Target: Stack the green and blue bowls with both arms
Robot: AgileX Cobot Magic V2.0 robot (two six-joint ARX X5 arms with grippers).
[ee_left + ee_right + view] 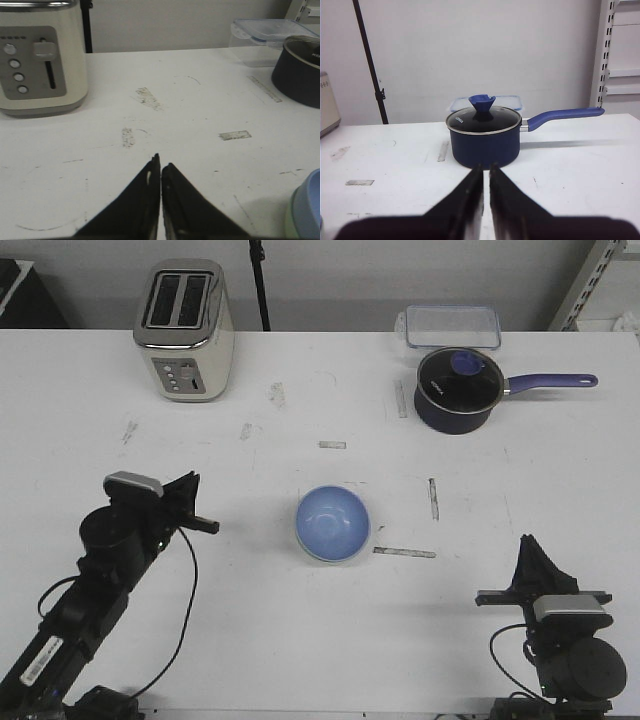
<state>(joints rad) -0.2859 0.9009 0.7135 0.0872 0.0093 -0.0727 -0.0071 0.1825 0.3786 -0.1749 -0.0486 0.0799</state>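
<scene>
The blue bowl [333, 522] sits nested inside the green bowl, of which only a thin pale rim [312, 554] shows, at the middle of the table. The stack's edge also shows in the left wrist view, blue [307, 210] over a green sliver [289, 226]. My left gripper [190, 483] is shut and empty, well left of the stack, high over the table [161, 164]. My right gripper [528, 543] is shut and empty near the front right, away from the bowls, and points at the saucepan [486, 168].
A dark navy saucepan [457, 388] with a purple handle [552, 382] and a glass lid stands at the back right [485, 135]. A clear lidded box [452, 326] is behind it. A cream toaster [186, 330] stands at the back left [37, 60]. Tape marks dot the table.
</scene>
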